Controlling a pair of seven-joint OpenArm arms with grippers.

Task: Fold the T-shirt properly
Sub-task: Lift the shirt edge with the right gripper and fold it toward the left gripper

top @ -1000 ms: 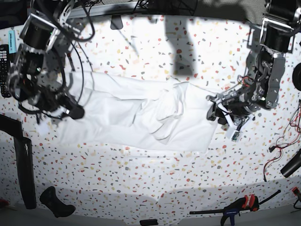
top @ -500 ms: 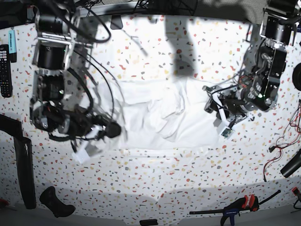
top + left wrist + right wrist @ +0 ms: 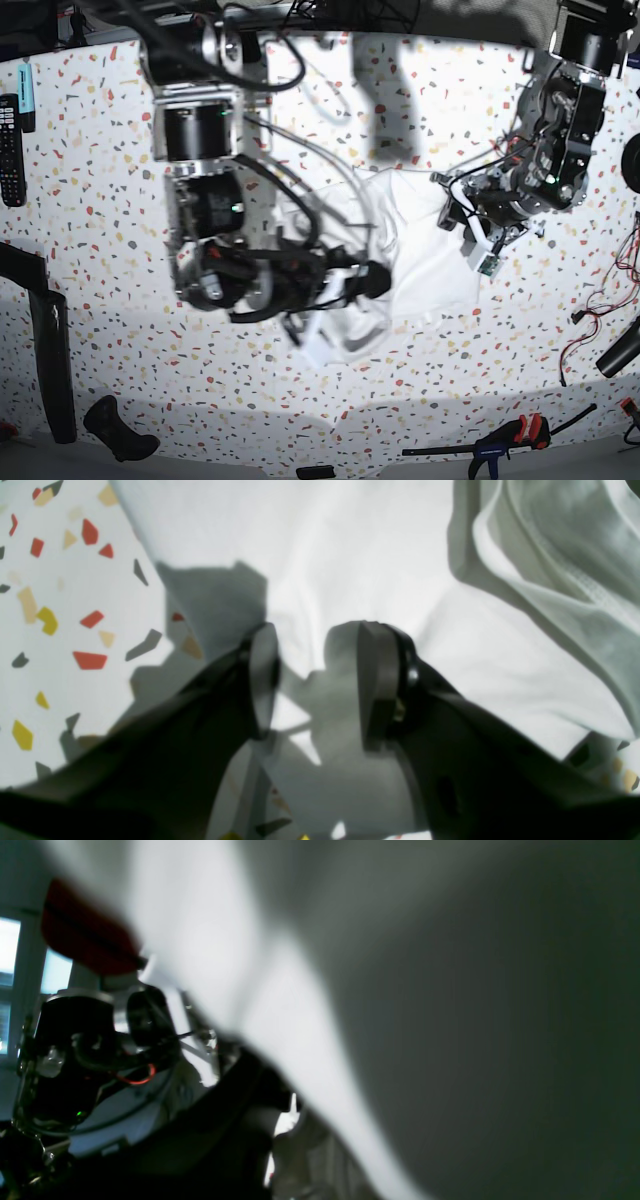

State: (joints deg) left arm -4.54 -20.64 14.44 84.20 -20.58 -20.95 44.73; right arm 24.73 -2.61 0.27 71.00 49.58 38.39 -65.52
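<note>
Speckled table (image 3: 90, 200) is lying under everything. White T-shirt (image 3: 420, 255) is sitting bunched in the middle of it. The right gripper (image 3: 375, 278) is reaching over the shirt with its jaws squeezed together, and white cloth is hanging right in front of its camera; it seems to be pinching the cloth. The left gripper (image 3: 312, 680) is hovering at the shirt's edge, jaws partly apart, gripping nothing, with flat cloth lying just beneath them.

Soft, matt, wrinkled white cloth T-shirt (image 3: 350, 555) on a smooth speckled terrazzo-look tabletop (image 3: 420, 100); matt dark jaws.
</note>
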